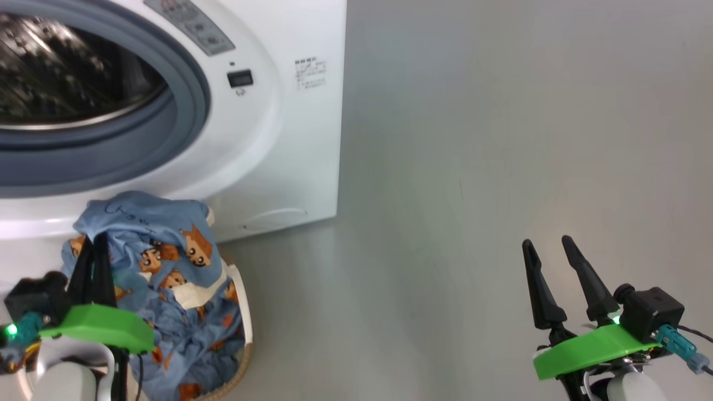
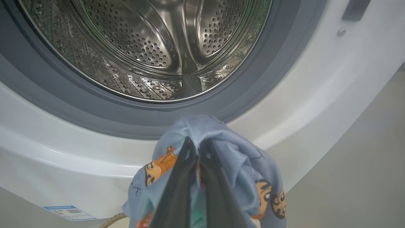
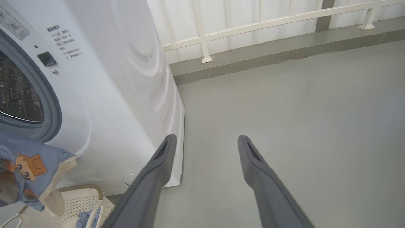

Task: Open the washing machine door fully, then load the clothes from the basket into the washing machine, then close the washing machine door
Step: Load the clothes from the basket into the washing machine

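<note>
At eight o'clock in the head view, the left gripper [image 1: 93, 245] has its two dark fingers pressed together, pinching a bunched fold of the light blue clothes [image 1: 167, 262]. The fold is held above the basket [image 1: 245, 314], with the rest draping into it. In the left wrist view the fold sits at six o'clock from the steel drum [image 2: 152, 47], in front of the washing machine [image 1: 278, 139]. At four o'clock, the right gripper [image 1: 548, 245] is spread wide over the grey floor [image 1: 473, 167], holding nothing.

You could read nothing: the small print [image 1: 310, 74] on the washing machine [image 1: 267, 161], its blue sticker [image 2: 69, 212] and the pen marks [image 1: 127, 214] on the clothes [image 1: 184, 317] were too blurred.
</note>
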